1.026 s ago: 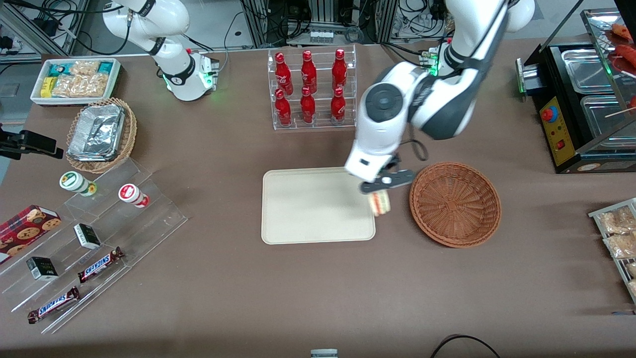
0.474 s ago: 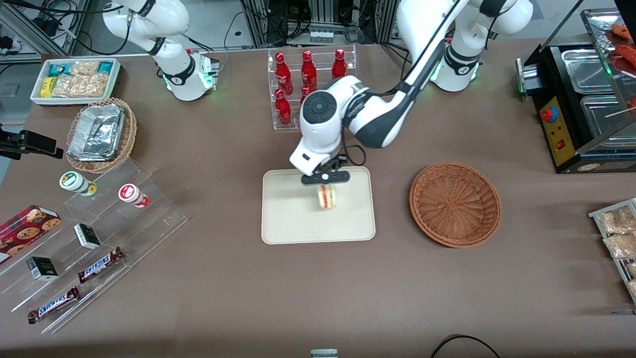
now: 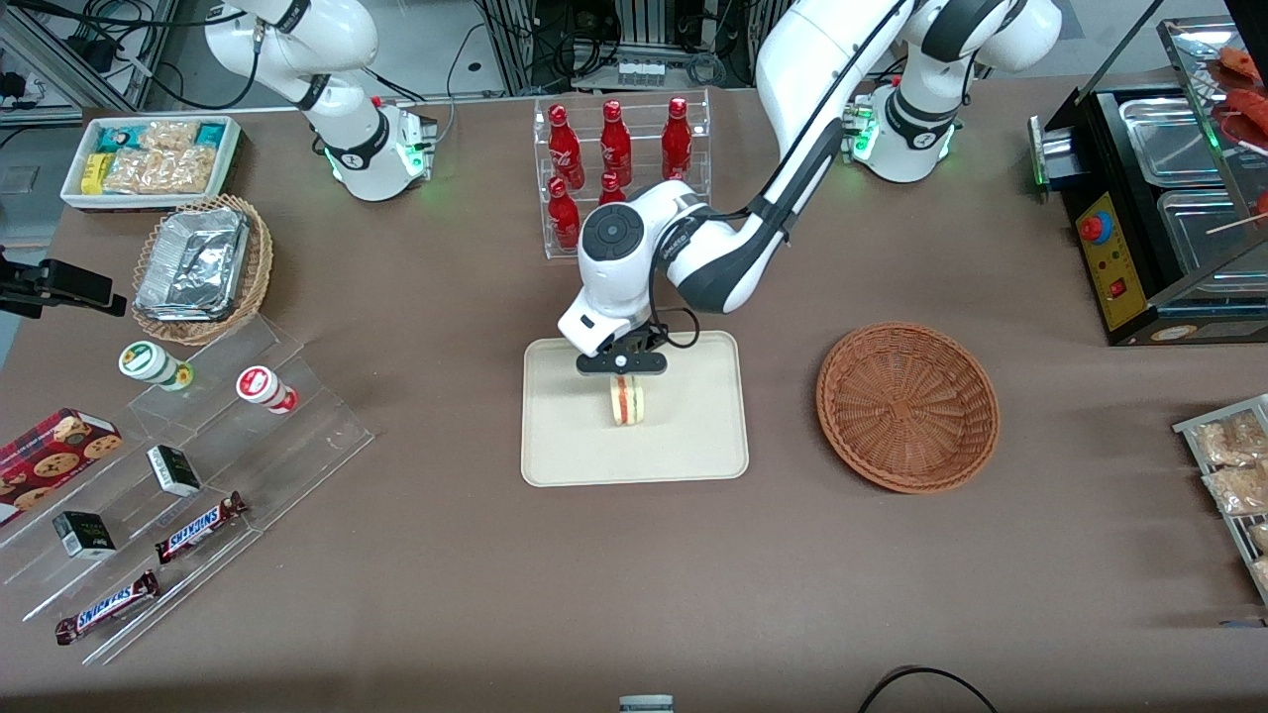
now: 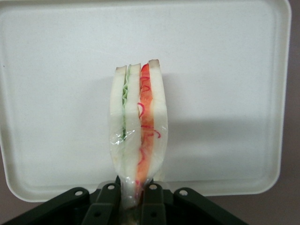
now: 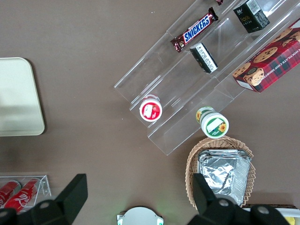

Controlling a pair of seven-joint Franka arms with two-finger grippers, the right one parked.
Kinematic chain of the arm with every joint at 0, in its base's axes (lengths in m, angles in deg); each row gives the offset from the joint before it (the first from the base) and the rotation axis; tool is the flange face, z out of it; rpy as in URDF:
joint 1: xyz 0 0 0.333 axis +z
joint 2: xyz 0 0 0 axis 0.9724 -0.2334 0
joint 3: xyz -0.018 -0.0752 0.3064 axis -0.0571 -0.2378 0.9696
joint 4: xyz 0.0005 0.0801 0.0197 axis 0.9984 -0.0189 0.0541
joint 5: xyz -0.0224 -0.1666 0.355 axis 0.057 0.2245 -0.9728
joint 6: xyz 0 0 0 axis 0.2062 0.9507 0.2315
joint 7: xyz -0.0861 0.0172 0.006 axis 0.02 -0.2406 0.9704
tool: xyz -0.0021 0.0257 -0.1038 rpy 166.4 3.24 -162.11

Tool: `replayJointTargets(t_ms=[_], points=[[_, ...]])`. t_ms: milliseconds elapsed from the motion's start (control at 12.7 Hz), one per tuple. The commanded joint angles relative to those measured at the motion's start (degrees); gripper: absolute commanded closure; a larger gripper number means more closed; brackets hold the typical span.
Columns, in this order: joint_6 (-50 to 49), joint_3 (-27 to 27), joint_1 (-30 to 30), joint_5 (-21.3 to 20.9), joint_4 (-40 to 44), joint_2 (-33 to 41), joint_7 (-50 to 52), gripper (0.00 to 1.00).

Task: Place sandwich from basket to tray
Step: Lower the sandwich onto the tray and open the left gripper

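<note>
The clear-wrapped sandwich point(image 3: 626, 400) point(image 4: 138, 129), white bread with a red-orange and a green layer, hangs over the middle of the cream tray point(image 3: 565, 436) point(image 4: 225, 70). My left gripper point(image 3: 621, 368) point(image 4: 131, 199) is shut on its narrow wrapped end, just above the tray. Whether the sandwich touches the tray surface I cannot tell. The reddish-brown wicker basket point(image 3: 906, 405) stands beside the tray toward the working arm's end, with nothing in it. A corner of the tray point(image 5: 18, 98) also shows in the right wrist view.
A clear rack of red bottles point(image 3: 621, 176) stands farther from the front camera than the tray, partly covered by the arm. Clear stepped shelves with snacks point(image 3: 188, 475), a tan basket of foil containers point(image 3: 201, 265) and a white snack bin point(image 3: 151, 160) lie toward the parked arm's end.
The left gripper has carried the sandwich from beside the basket, across the tray's edge, to over the tray's middle. It keeps its hold.
</note>
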Motion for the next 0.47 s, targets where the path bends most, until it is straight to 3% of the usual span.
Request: replayJointTargets(t_ms=[0,237,395], points=[[0.6,0.6,-0.3,-1.1,2.4,-2.4,-0.5,1.0],[4.3,0.6,-0.3,-1.2,2.4,-3.9,-0.5,1.0],[4.5,0.6,-0.3,-1.2,2.3,-4.2,-0.6,0.92]])
